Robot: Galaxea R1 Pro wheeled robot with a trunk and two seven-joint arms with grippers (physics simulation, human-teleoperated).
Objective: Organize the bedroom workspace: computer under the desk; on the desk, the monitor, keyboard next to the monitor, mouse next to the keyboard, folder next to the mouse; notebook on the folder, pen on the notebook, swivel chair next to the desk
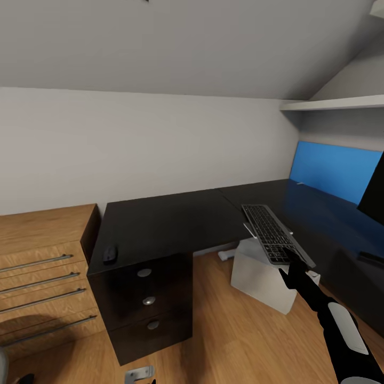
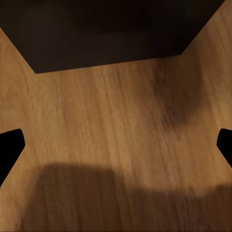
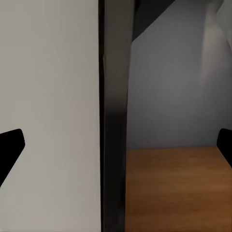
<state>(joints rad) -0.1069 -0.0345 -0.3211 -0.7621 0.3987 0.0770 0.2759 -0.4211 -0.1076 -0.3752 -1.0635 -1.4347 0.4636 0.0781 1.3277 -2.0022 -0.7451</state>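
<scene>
Right hand: My right hand (image 1: 292,262) is open at the near end of the keyboard (image 1: 274,233). It rests by itself at the inner edge of the table (image 1: 160,221).
Right wrist view: The black finger tips sit at the two sides, far apart, with a dark edge and a pale face between them. That dark edge may be the keyboard, but I cannot be sure.
Left hand: In my left wrist view the fingertips (image 2: 10,147) are spread wide with nothing between them. It looks down at the wooden floor (image 2: 116,130).
Mouse: The little black mouse (image 1: 109,253) lies on the table near its left front corner, above the drawers (image 1: 145,298). It is well apart from the keyboard.
Monitor: The black monitor (image 1: 373,192) stands on the right wing of the table, by the blue back panel (image 1: 333,170).
Computer: The white box computer (image 1: 264,277) sits on the floor, under the table's inner edge.
Wooden chest: A light wooden chest (image 1: 45,266) stands just beside the table's left end.
Next, I think: Put the keyboard next to the monitor, then bring the mouse over beside it.
</scene>
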